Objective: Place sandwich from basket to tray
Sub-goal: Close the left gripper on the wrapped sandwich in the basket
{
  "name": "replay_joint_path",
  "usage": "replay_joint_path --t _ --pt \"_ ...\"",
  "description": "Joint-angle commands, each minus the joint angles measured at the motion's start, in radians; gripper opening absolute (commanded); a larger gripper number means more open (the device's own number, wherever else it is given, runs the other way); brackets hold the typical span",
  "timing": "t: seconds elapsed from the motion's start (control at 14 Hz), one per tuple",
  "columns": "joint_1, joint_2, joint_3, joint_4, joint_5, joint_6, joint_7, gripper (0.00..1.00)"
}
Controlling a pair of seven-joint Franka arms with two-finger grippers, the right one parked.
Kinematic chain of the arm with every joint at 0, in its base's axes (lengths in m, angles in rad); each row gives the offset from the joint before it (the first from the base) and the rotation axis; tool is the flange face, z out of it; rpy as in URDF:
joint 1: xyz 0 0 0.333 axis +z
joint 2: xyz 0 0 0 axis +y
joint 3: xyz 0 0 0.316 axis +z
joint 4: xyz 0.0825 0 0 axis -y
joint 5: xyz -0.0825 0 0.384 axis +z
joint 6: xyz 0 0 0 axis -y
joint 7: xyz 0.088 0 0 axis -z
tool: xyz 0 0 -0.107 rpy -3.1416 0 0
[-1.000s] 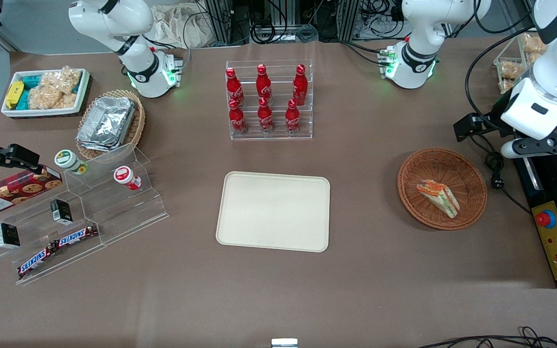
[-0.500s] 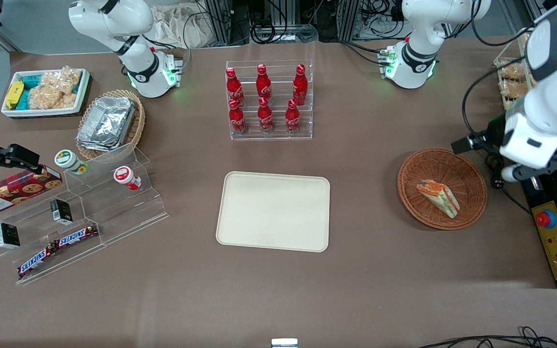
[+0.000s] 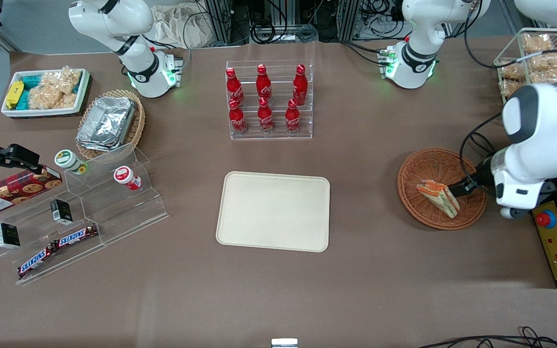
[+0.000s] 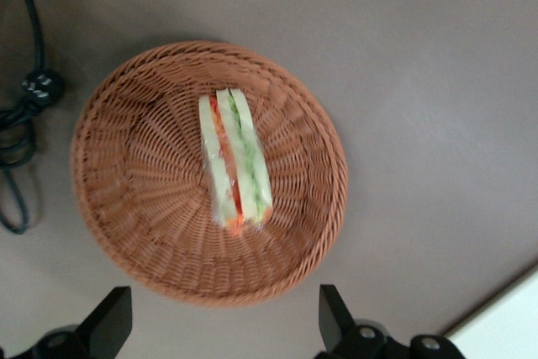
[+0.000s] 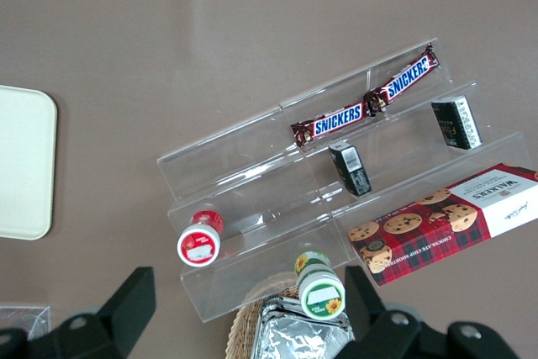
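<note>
The sandwich, a wrapped pale wedge with orange and green layers, lies in the round reddish-brown basket toward the working arm's end of the table. The wrist view looks straight down on the sandwich and the basket. My gripper hangs open above the basket's rim with nothing between its fingers, which stand wide apart. In the front view the dark fingers show past the arm's white wrist, over the basket's edge. The cream tray lies bare at the table's middle; one corner of the tray shows in the wrist view.
A black control box with a red button and a black cable lie beside the basket. A rack of red bottles stands farther from the camera than the tray. A clear stepped shelf with snacks stands toward the parked arm's end.
The working arm has swung down from above the control box toward the basket, bringing its wrist over the basket's edge. The sandwich, basket and tray have not moved.
</note>
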Motion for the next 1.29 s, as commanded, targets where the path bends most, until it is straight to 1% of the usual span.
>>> replay_joint_path --t 0.0,0.43,0.5,0.57,0.64,0.71,0.79,0.93,1.07,1.21 --pt "0.012 0.075 -0.002 -0.025 0.007 0.098 -0.093 1.0" --pt "0.017 0.2 0.008 -0.04 0.007 0.218 -0.201 0.99" --pt "0.018 0.209 0.008 -0.045 0.006 0.221 -0.207 0.65" --pt "0.021 0.215 0.01 -0.052 0.007 0.216 -0.213 0.23" --pt "0.029 0.22 0.008 -0.068 0.009 0.216 -0.214 0.09" --pt "0.027 0.22 0.01 -0.079 0.01 0.216 -0.214 0.09" --pt "0.029 0.214 0.01 -0.082 0.009 0.212 -0.214 0.0" --pt "0.029 0.195 0.01 -0.068 0.01 0.161 -0.205 0.0" --pt "0.027 0.13 0.005 -0.043 0.015 0.068 -0.19 0.0" --pt "0.006 0.064 -0.011 0.004 0.014 -0.03 -0.127 0.0"
